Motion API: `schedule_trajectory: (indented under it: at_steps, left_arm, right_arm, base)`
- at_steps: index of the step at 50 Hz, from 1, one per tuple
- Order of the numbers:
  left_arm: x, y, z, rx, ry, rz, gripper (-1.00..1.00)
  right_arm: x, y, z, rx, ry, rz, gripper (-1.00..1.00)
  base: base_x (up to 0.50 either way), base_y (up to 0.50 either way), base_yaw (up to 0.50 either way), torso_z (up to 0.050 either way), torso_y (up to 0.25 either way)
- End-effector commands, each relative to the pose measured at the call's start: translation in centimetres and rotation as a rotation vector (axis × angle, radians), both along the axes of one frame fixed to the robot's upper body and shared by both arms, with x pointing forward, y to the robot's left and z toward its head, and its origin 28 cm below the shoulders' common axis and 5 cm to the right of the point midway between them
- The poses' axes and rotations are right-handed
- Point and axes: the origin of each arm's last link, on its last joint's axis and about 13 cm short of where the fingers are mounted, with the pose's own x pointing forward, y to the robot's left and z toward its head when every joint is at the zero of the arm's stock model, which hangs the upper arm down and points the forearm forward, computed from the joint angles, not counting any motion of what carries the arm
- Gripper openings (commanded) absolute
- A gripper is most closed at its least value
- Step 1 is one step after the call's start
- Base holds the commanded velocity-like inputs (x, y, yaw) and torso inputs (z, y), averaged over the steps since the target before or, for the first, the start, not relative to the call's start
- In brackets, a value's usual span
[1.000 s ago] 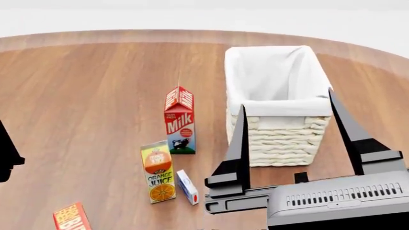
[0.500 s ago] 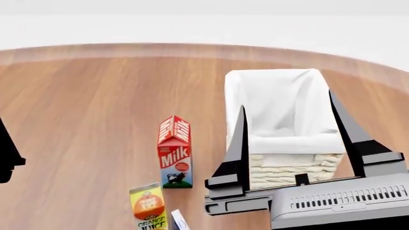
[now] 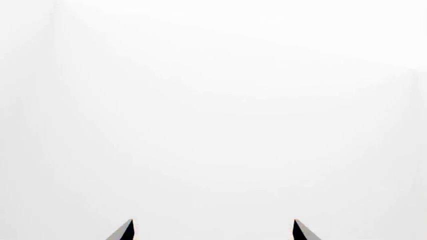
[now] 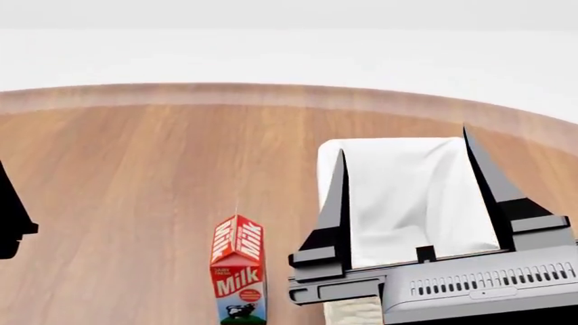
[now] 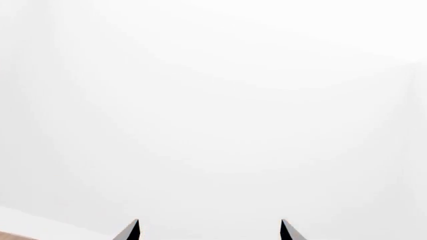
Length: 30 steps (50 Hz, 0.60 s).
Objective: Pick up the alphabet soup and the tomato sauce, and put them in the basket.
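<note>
At about nine o'clock in the head view a dark finger of the left gripper pokes in from the edge, the rest of it out of that picture; the left wrist view shows the left gripper as two black fingertips set wide apart against blank white, holding nothing. Toward six o'clock stands one red-and-white gabled milk carton, upright on the round brown wooden table, well apart from the arm and just beside the basket. From four to three o'clock sits one large cream-white wicker basket with a white cloth liner, and as far as its inside shows it looks empty, though the black right gripper rises in front of it with its two tapered fingers spread wide and nothing between them; the right wrist view likewise gives only two parted tips and white beyond. Neither the blue alphabet soup can nor the red tomato sauce can is in any view, so the count is zero cans, one carton, one basket, two grippers. I judge the task to be at its search stage, with nothing picked; the next move likely calls for tilting the view down to find a can
</note>
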Motion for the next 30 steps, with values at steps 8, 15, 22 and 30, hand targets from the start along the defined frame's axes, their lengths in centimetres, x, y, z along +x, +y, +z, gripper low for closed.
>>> schedule_trajectory:
  at_steps: [8, 15, 22, 30]
  left_arm:
    - [0.0, 0.0, -0.2, 0.002, 0.005, 0.000, 1.00]
    - [0.1, -0.1, -0.3, 0.000, 0.007, -0.004, 1.00]
    - [0.2, -0.1, -0.5, 0.000, 0.012, -0.004, 1.00]
    - [0.2, 0.0, -0.4, -0.002, 0.012, 0.004, 1.00]
  right_arm:
    - [-0.1, 0.1, -0.4, -0.006, -0.006, 0.005, 1.00]
    - [-0.3, 0.2, 0.6, -0.014, -0.016, 0.015, 1.00]
    - [-0.4, 0.5, -0.1, -0.006, 0.078, 0.020, 1.00]
    - [-1.2, 0.3, 0.3, 0.099, 0.254, 0.055, 1.00]
  base:
    - [0.22, 0.00, 0.00, 0.000, 0.001]
    - [0.00, 0.00, 0.00, 0.000, 0.000]
    - [0.00, 0.00, 0.00, 0.000, 0.000]
    - [0.00, 0.00, 0.00, 0.000, 0.000]
